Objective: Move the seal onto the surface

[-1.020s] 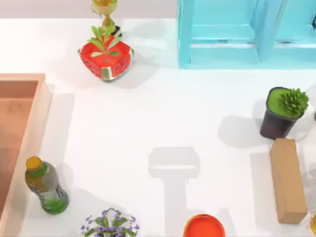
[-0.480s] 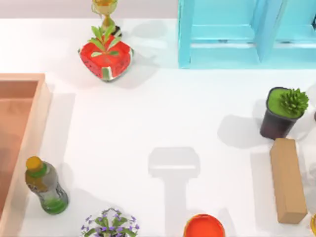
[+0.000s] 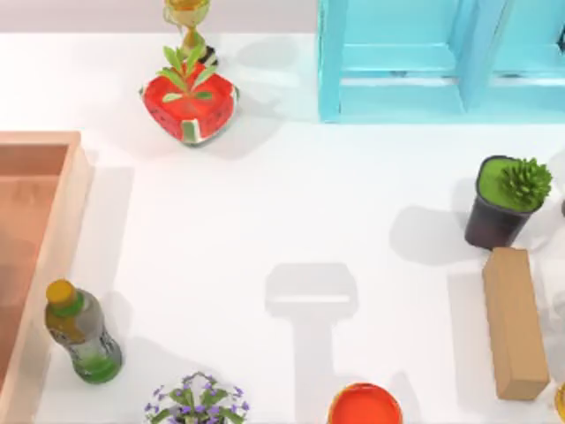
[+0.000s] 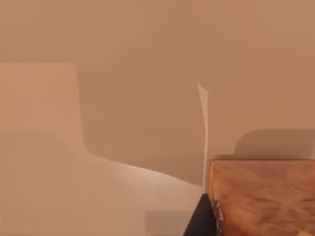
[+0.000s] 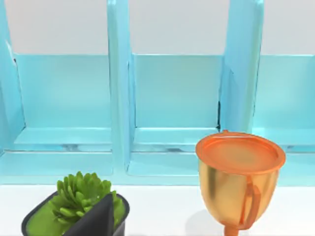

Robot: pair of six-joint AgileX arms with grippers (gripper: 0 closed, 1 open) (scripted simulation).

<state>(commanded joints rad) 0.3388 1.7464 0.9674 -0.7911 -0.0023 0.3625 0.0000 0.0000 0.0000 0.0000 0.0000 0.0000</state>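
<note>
While jaw state cannot be told, table [image 3: 265, 203] carries one bottle [image 3: 81, 333], one wooden block [image 3: 515, 322], three plants; tray [image 3: 35, 238] cut off.

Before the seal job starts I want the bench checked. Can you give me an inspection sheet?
Surface: glossy white tabletop, bare in the middle, with a grey shadow there.
Job's things: the seal; the tabletop itself.
Clutter: shallow tan wooden tray at left; green bottle with yellow cap; red watermelon-patterned plant pot; dark pot of green succulent; long tan wooden block; purple flowers; orange round lid; golden goblet.
Grippers: left gripper by the reddish-brown seal; right gripper seen in front of the succulent in its wrist view.
Cables: nothing seen.
Surroundings: turquoise shelf unit at the back right.
</note>
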